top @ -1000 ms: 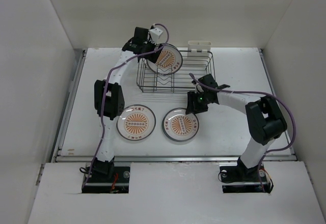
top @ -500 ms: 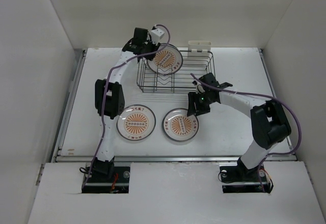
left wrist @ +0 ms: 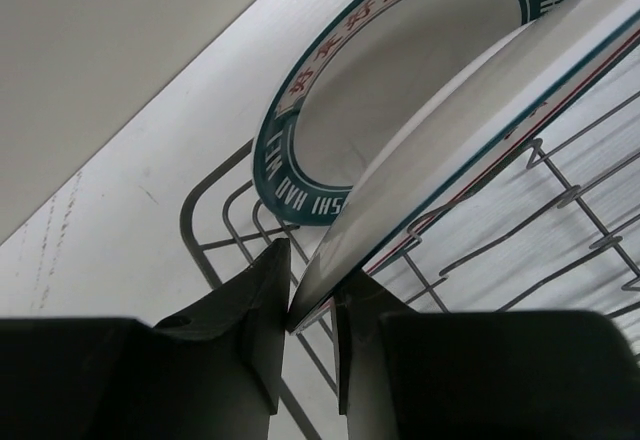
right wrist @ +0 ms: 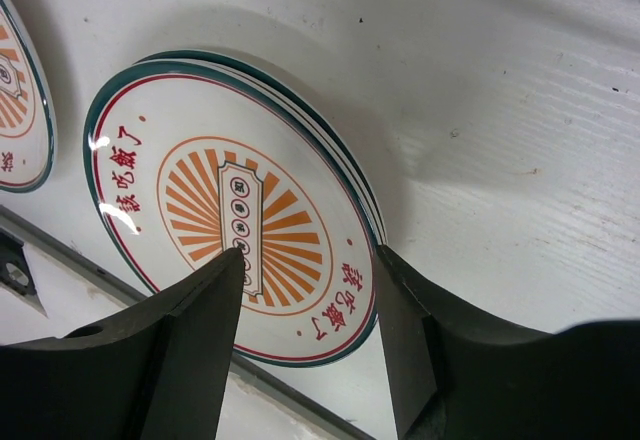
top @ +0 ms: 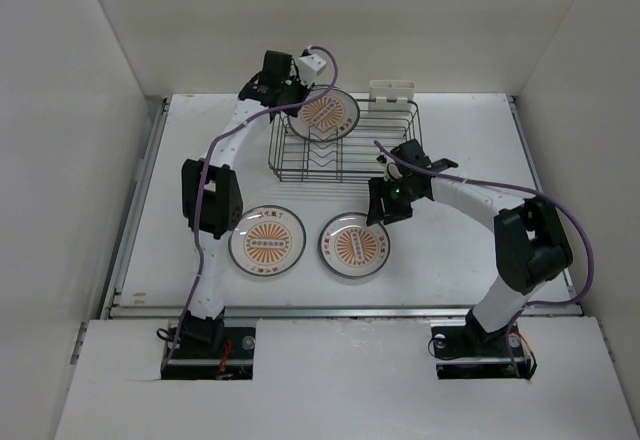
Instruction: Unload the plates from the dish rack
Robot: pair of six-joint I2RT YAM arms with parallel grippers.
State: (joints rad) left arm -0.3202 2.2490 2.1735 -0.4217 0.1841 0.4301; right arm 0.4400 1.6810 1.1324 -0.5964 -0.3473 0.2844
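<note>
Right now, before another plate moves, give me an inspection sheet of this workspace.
Surface: white table, lightly scuffed.
Job's things: dish rack; held plate tilted at its far-left corner; teal-rimmed plate behind it; left plate and stacked plates on the table.
Clutter: nothing seen.
Grippers: left gripper shut on held plate's edge; right gripper open above stacked plates.
Cables: purple cables loop along both arms.
Surroundings: white walls; white cup holder on rack's far edge.
</note>
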